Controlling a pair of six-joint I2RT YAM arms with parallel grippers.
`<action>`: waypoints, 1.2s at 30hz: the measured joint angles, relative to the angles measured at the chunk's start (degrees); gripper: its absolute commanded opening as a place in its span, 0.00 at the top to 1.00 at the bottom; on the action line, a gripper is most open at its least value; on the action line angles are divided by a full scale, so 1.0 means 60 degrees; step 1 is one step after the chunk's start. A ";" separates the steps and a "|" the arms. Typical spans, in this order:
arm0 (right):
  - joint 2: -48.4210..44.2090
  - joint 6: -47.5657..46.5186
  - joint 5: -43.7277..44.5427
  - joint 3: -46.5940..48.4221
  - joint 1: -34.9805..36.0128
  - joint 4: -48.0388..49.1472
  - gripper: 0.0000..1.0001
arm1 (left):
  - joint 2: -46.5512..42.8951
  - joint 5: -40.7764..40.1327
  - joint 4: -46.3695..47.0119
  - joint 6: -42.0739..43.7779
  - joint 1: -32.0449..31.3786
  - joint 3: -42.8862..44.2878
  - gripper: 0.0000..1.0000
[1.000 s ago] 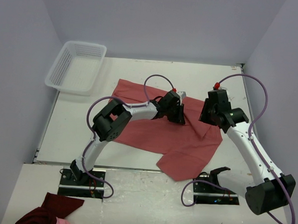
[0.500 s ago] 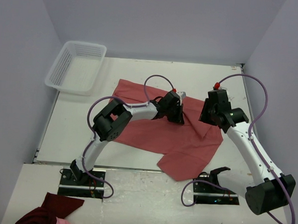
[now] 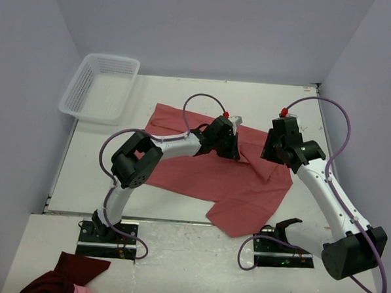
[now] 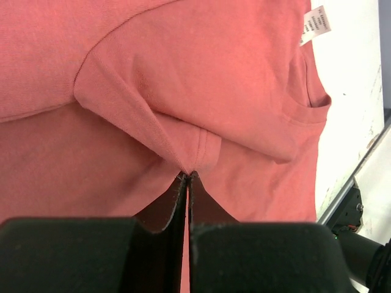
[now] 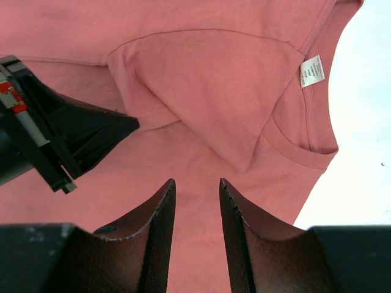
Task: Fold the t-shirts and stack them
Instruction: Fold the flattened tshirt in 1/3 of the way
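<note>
So the red t-shirt (image 3: 246, 185) is lying spread out and a bit rumpled across the middle of the desk (image 3: 178, 93), more toward the right side, with one corner flopped over the near edge. The left claw (image 4: 187, 176) is squeezed together on a little raised fold of the shirt, not far from the collar. The right claw (image 5: 197, 192) hangs well above the fabric, fingers apart, nothing between them. A white neck label (image 5: 311, 71) shows by the collar. A white basket (image 3: 100, 86) sits at the far left corner, well apart from the shirt.
</note>
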 measured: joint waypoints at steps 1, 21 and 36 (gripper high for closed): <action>-0.0004 0.0000 0.0000 0.0000 0.0000 0.0000 0.64 | -0.0080 -0.0004 0.0015 0.0000 0.0000 -0.0051 1.00; -0.0007 0.0004 0.0000 -0.0033 0.0000 0.0000 0.64 | -0.1253 -0.0495 -0.0062 0.0259 0.0000 -0.1373 1.00; -0.0007 0.0004 -0.0004 -0.0106 -0.0007 0.0000 0.64 | -0.1781 -0.0426 -0.0404 0.0608 0.0426 -0.1337 0.98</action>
